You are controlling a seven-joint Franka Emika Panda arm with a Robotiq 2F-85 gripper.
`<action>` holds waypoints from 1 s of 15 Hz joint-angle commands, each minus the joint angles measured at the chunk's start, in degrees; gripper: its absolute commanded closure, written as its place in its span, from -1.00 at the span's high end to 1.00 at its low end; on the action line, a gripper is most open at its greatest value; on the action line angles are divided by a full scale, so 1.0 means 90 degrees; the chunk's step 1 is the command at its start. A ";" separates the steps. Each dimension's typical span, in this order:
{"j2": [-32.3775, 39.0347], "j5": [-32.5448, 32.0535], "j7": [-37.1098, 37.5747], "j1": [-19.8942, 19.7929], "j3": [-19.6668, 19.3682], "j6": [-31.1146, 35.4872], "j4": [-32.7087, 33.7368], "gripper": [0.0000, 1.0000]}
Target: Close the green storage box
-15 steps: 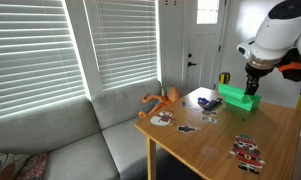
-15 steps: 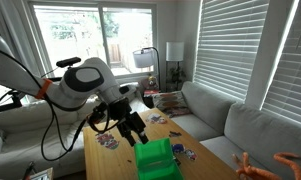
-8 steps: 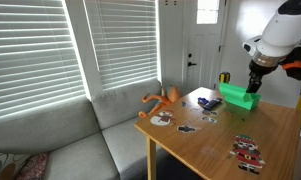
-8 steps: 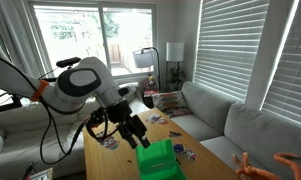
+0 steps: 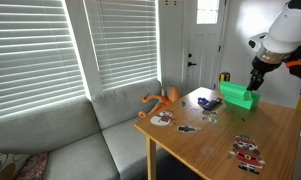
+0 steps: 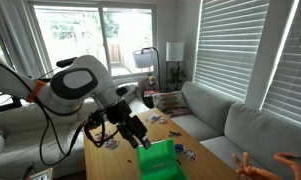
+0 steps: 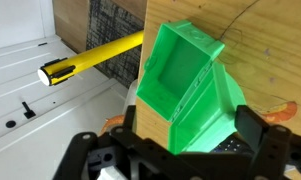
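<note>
Wrist view is showing the gripper (image 7: 190, 125) standing wide apart, clamping nothing and straddling the near end of the green storage box (image 7: 180, 75), which is sitting open near the edge of the surface (image 7: 275, 45). In an exterior view the gripper (image 5: 257, 82) is shifting slightly sideways above the box (image 5: 238, 96) compared with a second ago, probably lining up to push the lid shut.

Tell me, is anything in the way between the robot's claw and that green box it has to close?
Nothing visible does. In the wrist view the open gripper hangs right over the green storage box, a finger on either side. The yellow stick lies off to one side.
</note>
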 commanded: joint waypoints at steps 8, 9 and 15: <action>-0.0262 0.0431 -0.0525 -0.0299 -0.0259 0.0334 -0.0179 1.00; -0.0271 0.0460 -0.0553 -0.0334 -0.0276 0.0363 -0.0184 1.00; -0.0292 0.0572 -0.0652 -0.0480 -0.0353 0.0487 -0.0179 1.00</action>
